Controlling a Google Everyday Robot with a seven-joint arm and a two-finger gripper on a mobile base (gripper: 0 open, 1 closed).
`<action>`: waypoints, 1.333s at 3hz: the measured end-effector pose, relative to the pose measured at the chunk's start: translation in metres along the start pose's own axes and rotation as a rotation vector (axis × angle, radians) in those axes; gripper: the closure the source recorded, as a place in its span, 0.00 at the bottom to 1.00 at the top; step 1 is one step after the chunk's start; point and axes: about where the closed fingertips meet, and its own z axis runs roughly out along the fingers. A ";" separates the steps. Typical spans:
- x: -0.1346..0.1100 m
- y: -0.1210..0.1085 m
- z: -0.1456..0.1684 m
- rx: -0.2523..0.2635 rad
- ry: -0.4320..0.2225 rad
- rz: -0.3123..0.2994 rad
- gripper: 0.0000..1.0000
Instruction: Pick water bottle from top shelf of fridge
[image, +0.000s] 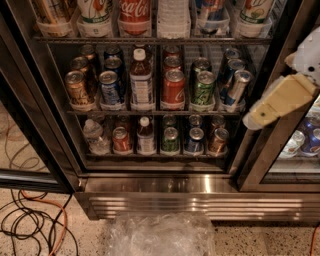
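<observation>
Two neighbours crowd water bottle (173, 17) at 12 o'clock; gripper (277, 102) at 3 o'clock, its opening I can't tell, approx. could knock cans at right of middle shelf.

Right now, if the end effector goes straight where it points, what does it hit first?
The end effector, at right, points down-left: it would probably meet the fridge door frame first. Depth unclear. The water bottle is well above that line.

water bottle (173, 17): top cut by upper edge | pincer (261, 114): at right, partly cut off
</observation>
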 end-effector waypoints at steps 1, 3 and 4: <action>-0.019 -0.023 0.004 0.027 -0.167 0.205 0.00; -0.032 -0.024 0.001 0.047 -0.240 0.247 0.00; -0.056 -0.024 -0.006 0.083 -0.354 0.279 0.00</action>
